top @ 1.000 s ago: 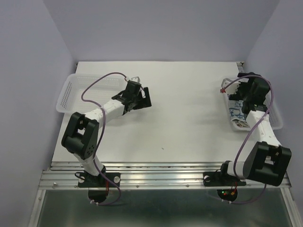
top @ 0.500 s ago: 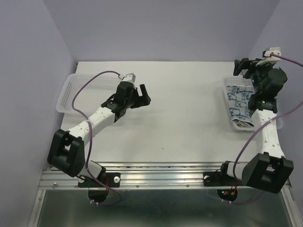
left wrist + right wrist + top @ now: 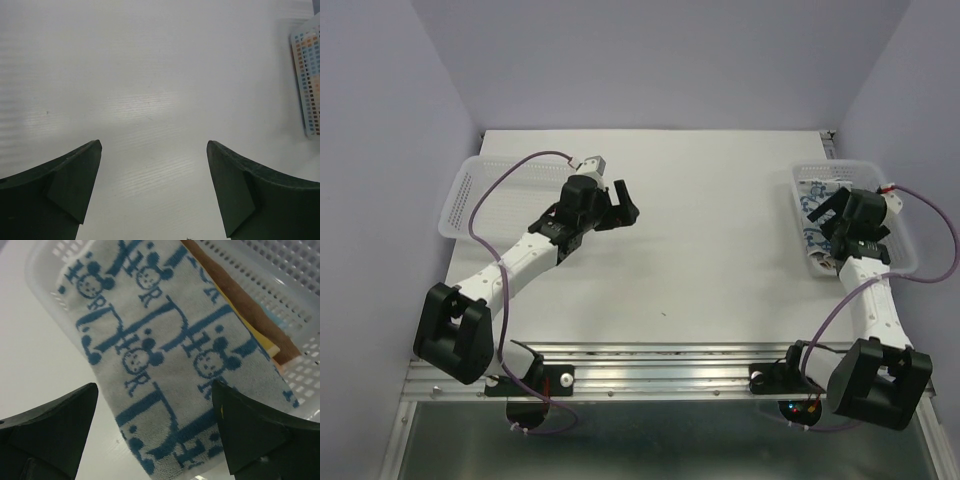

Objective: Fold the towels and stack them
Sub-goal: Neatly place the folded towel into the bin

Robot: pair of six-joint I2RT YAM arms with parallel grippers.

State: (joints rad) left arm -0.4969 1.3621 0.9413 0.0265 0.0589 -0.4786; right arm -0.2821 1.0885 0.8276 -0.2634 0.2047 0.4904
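Note:
A white towel with a blue pattern [image 3: 165, 365] lies on top in the white basket [image 3: 875, 170] at the table's right edge, its near end lying inside the basket rim. It also shows in the top view [image 3: 813, 212]. Under it, edges of a brown towel [image 3: 235, 295] and an orange one show. My right gripper [image 3: 154, 390] is open just above the patterned towel's near end, holding nothing; in the top view [image 3: 835, 222] it is over the basket. My left gripper [image 3: 154, 145] is open and empty above bare table, left of centre [image 3: 625, 205].
A second white perforated basket [image 3: 470, 195] stands at the table's left edge, behind my left arm. The right basket's side [image 3: 307, 75] shows at the far right of the left wrist view. The white table [image 3: 720, 250] lies between the arms.
My right arm rose high above the basket, then came back down to the patterned towel. My left arm rose a little, gripper still open.

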